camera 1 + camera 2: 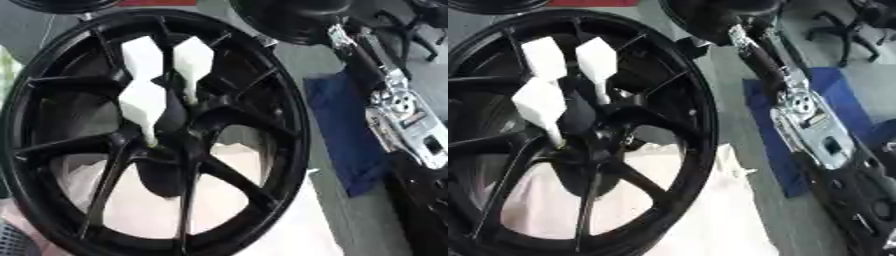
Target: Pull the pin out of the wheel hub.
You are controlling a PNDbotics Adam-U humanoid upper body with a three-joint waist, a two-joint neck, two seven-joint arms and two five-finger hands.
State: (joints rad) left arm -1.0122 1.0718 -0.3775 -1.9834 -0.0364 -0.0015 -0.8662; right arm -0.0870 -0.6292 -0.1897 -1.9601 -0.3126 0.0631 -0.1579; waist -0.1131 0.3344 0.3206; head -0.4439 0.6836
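A large black spoked wheel (262, 100) fills the left and middle of both views, leaning on a white cloth. From its hub (171, 135) three white pins stick out towards me, each with a wide faceted head on a thin stem: one at upper left (142, 57), one at upper right (193, 60), one lower (143, 102). My right arm (807, 120), black with a silver joint, runs from the top down the right side, apart from the wheel. Its dark forearm (859, 200) leaves the view at the lower right. My left hand doesn't show in either view.
A blue mat (350, 135) lies on the grey floor right of the wheel, partly under my right arm. White cloth (289, 220) spreads beneath the wheel. Another black rim (61, 4) shows at the top left, and an office chair (842, 30) stands at the top right.
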